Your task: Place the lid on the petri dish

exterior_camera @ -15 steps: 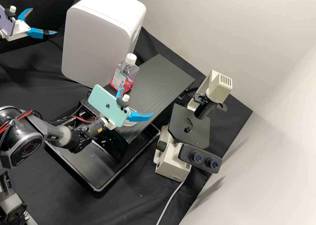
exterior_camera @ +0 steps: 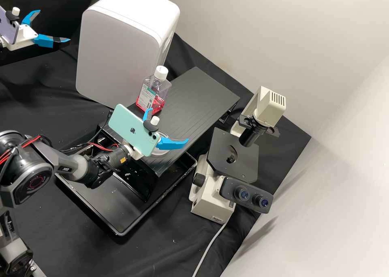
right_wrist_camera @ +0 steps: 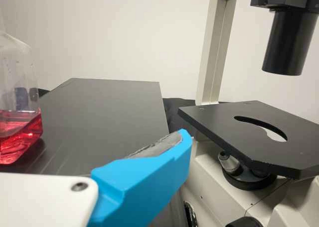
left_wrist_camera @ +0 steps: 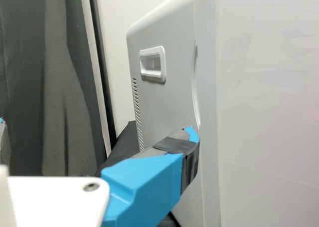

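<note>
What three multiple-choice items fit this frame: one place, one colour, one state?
1. The flask of red liquid stands:
A. on the microscope stage
B. on the black platform
C. in the tray

2. The flask's cap is:
A. white
B. blue
C. red

3. The left claw is:
A. shut on the flask
B. shut on a lid
C. open, empty

Key:
1 B, the flask's base rests on the platform's ribbed top.
2 A, the cap is plain white above the red liquid.
3 C, its blue fingers are spread with nothing between them.
</note>
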You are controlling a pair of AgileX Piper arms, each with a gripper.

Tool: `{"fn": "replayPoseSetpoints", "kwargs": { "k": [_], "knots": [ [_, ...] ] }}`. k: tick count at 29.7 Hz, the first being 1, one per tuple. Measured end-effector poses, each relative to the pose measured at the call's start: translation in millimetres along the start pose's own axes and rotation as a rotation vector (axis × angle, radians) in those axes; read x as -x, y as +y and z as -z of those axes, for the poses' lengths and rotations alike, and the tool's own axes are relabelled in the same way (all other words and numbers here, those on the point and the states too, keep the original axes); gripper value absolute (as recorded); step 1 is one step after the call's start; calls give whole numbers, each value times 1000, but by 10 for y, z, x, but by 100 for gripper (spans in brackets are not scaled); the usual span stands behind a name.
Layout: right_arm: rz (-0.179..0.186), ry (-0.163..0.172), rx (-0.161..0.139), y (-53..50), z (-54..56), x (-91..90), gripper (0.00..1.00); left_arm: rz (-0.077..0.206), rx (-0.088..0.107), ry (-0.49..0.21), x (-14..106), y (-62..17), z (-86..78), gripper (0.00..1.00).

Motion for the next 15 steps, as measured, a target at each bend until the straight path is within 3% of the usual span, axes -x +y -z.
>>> {"fn": "replayPoseSetpoints", "kwargs": {
  "k": [4,9,12,13,15],
  "knots": [
    [0,0,0,0,0,0,100,16,1,-37,-4,-48,-112,100],
    [0,0,0,0,0,0,100,20,0,-132,-19,-100,-385,100],
    [0,0,0,0,0,0,100,15,-29,-236,-21,-197,-568,100],
    [0,0,0,0,0,0,100,16,-37,-272,-26,-263,-619,100],
    [0,0,0,0,0,0,100,33,-48,-326,-27,-364,-687,100]
  ]
}}
